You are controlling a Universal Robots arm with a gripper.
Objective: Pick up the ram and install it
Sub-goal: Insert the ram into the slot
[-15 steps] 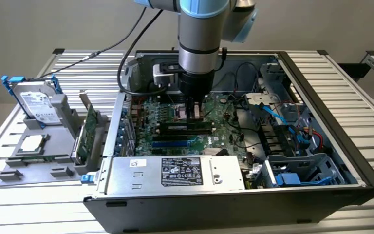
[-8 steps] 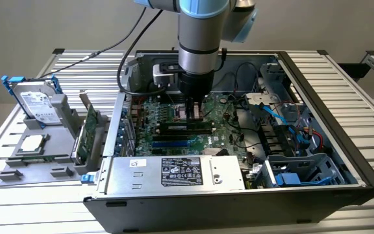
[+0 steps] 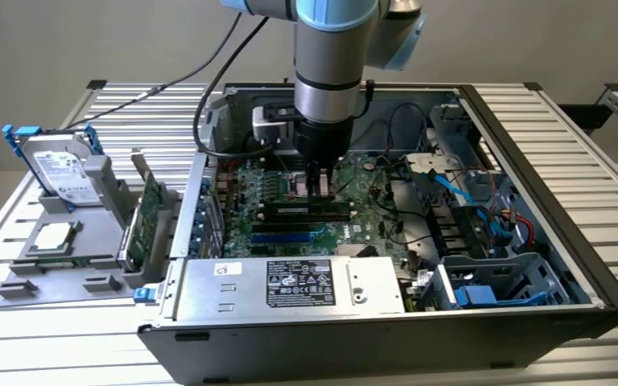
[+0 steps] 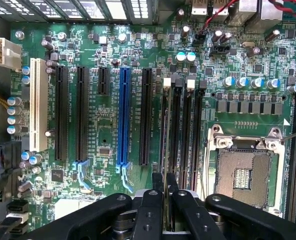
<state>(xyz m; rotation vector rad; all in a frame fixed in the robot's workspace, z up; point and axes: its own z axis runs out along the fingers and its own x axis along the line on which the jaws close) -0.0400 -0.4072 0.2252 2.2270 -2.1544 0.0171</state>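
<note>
With the gripper clamped on the ram, which hangs edge-on over the slots at the centre of the exterior view, align the ram parallel to one slot; match notch to key; press straight down, evenly.

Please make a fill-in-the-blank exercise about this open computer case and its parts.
In the wrist view, the green motherboard's one bright-coloured slot standing between black slots is ___.
The square metal processor socket is ___, with no chip inside.
The silver hard drive stands in a grey holder at the exterior view's ___ of the black computer case.
The black tool is ___ on the thin ram stick, seen edge-on.
Missing words: blue; empty; left; shut.
</note>
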